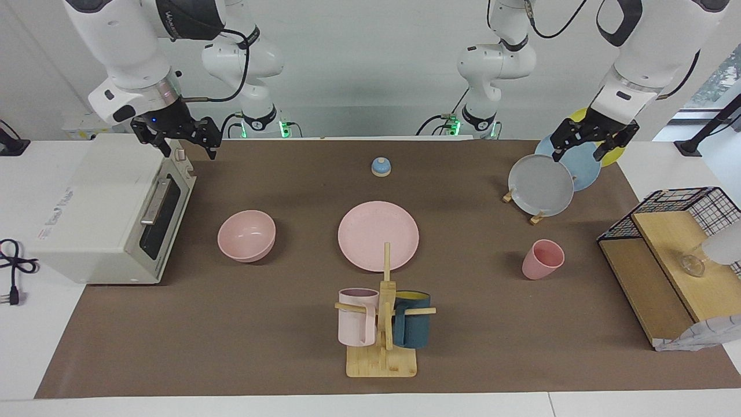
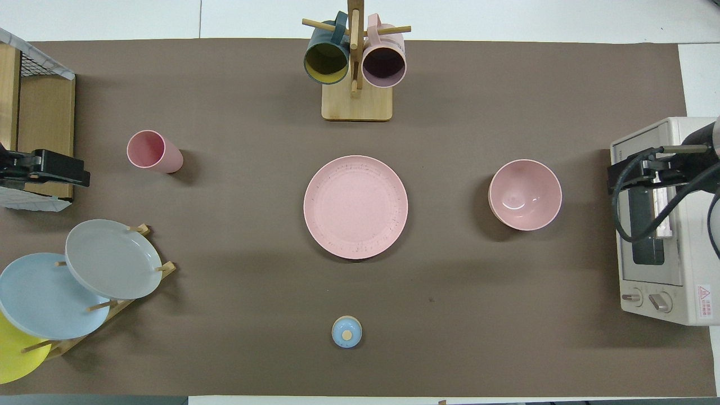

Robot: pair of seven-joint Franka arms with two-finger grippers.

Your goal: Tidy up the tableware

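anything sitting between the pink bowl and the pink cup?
Only the pink plate. It lies flat midway between the bowl and the cup, apart from both; otherwise bare brown mat. The overhead view shows it best.

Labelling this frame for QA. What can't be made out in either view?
- yellow plate: cut by the overhead view's edge; in the facing view mostly hidden by the left gripper and the blue plate.
- wire rack: cut by the edge in both views; the clear item in it is too blurred to name.
- right gripper: in the overhead view its tips are hidden by its own body and cable.
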